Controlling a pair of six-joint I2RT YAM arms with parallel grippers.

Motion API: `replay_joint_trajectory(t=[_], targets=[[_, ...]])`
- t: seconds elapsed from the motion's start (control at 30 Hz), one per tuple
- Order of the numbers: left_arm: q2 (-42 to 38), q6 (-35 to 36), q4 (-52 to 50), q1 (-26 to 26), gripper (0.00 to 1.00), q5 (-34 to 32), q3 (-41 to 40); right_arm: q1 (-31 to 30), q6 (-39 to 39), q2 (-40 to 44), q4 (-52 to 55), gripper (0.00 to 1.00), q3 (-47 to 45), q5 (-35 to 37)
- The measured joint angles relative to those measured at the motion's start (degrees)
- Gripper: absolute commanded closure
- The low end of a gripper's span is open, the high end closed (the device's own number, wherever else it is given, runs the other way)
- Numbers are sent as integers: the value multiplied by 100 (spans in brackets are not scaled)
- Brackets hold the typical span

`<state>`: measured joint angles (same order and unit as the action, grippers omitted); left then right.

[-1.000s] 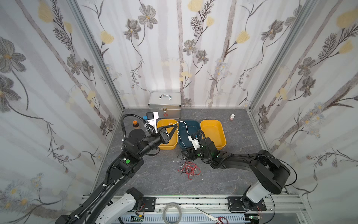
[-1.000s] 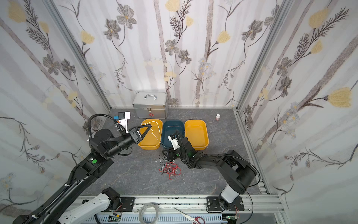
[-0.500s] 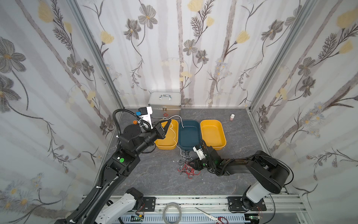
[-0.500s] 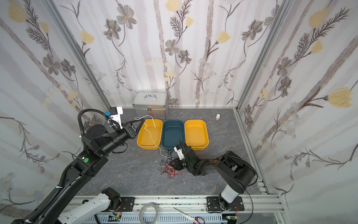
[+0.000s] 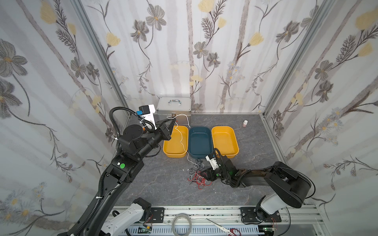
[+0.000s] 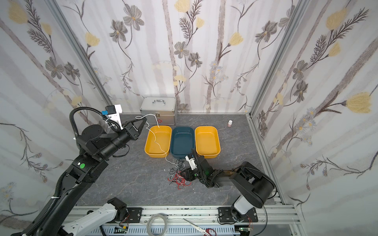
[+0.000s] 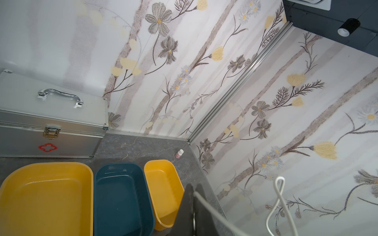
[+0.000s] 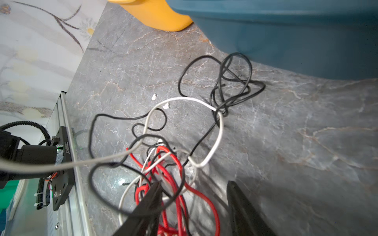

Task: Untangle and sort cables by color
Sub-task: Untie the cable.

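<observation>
Fingers of my left gripper (image 5: pixel 173 122) pinch the white cable (image 7: pixel 216 212), held up near the yellow tray (image 5: pixel 173 155). My right gripper (image 8: pixel 194 183) has its fingers (image 8: pixel 151 198) spread, one touching the cable tangle (image 8: pixel 161 157) before the blue tray (image 8: pixel 286 40).

First up, the silver metal case with the chrome handle (image 7: pixel 61 114): in the left wrist view its front panel carries a red cross outline (image 7: pixel 47 147), just under the latch, crisp and clear. That red sign (image 6: pixel 160 121) shows in a top view too, tiny but there. Over to the right wrist view: the black mounting plate (image 8: pixel 61 163) at the table edge has a white printed code (image 8: pixel 66 147) running along it, starting "JS" and then digits too soft to call. The white camera bracket (image 5: pixel 150 114) shows small dark marks, unreadable. The small white-capped bottle (image 7: pixel 179 153) bears a pinkish label, nothing legible.
</observation>
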<state>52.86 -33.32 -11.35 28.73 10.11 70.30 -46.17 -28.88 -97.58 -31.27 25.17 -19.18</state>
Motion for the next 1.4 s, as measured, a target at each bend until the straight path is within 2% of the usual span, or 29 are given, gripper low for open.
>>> replay_joint_trajectory(t=[0.27, 0.5, 0.7, 0.8, 1.07, 1.13, 1.33, 1.4], targets=[[304, 162, -81, -96, 100, 52, 413, -66, 114, 557, 164, 38, -35, -160], [472, 68, -33, -98, 100, 363, 286, -105, 299, 1611, 638, 26, 247, -278], [507, -15, 146, -98, 100, 614, 164, -87, 625, 2155, 1241, 27, 651, -48], [527, -46, 197, -98, 100, 682, 118, -72, 802, 1873, 1403, 29, 1025, 98], [442, -101, 256, -98, 100, 813, 87, -146, 1010, 376, 1340, 40, 2002, 125], [417, -101, 262, -98, 100, 813, 52, -199, 1014, 127, 1335, 46, 2155, 105], [376, -116, 262, -98, 100, 811, -101, -262, 938, -87, 1222, 60, 2074, 59], [369, -118, 267, -98, 100, 811, -131, -264, 898, -144, 1215, 60, 2024, 59]])
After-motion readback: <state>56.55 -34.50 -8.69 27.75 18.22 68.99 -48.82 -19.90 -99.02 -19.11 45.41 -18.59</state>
